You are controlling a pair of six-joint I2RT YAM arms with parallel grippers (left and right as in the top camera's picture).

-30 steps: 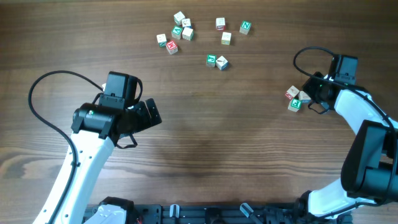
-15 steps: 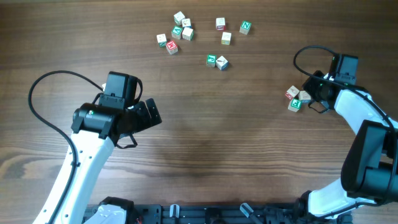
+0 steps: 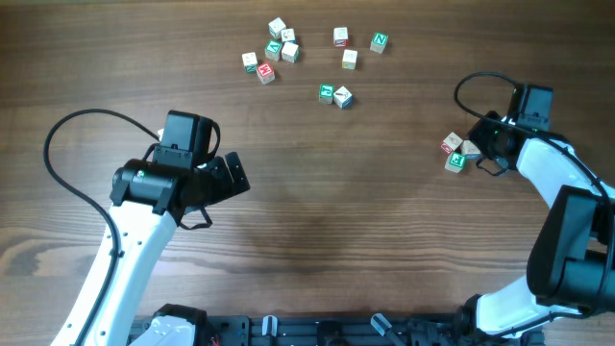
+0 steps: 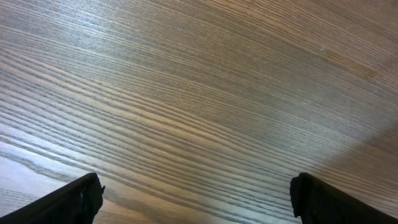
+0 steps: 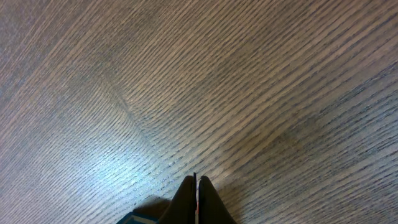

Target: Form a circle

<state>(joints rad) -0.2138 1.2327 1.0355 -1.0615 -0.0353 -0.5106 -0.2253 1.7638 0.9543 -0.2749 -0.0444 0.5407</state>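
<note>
Wooden letter cubes [image 3: 459, 152], tight red-green-pale trio

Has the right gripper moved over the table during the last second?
No. The right gripper stays in the same place beside the three grouped cubes, and it is as far from the scattered cubes as before.

Green "N" on cube [image 3: 380, 41] (rest blurred)

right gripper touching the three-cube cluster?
Cannot tell. Overhead, the right gripper sits close against the three-cube cluster with no plain gap or contact; its wrist view shows no cube clearly.
</note>
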